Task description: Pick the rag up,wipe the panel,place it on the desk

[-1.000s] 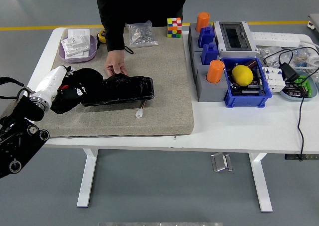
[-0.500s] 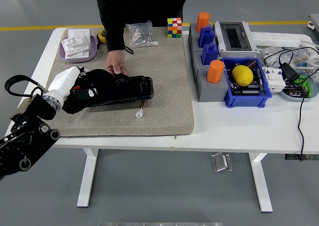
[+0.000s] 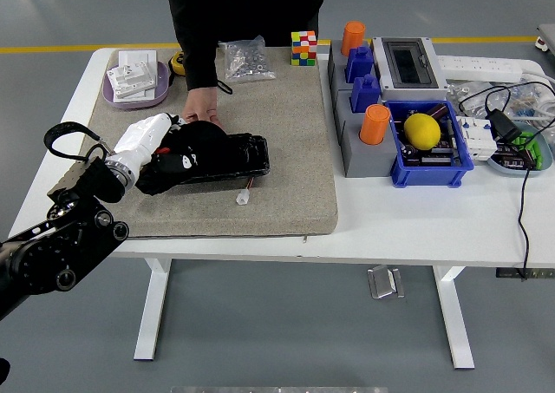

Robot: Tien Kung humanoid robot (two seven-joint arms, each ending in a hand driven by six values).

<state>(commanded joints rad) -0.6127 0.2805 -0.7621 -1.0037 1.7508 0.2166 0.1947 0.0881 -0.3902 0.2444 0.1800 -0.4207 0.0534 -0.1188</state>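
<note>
One panel (image 3: 232,156), one rag (image 3: 185,153), two orange cylinders (image 3: 374,125), one lemon (image 3: 422,130), one puzzle cube (image 3: 303,47).

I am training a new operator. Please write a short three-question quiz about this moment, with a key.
1. True or false: the left hand presses the rag on the panel.
2. What steadies the panel's far edge? A) the person's hand B) the Rubik's cube C) a clamp
3. Which fruit-shaped thing lies in the blue bin?

Key: 1 true; 2 A; 3 the lemon.
</note>
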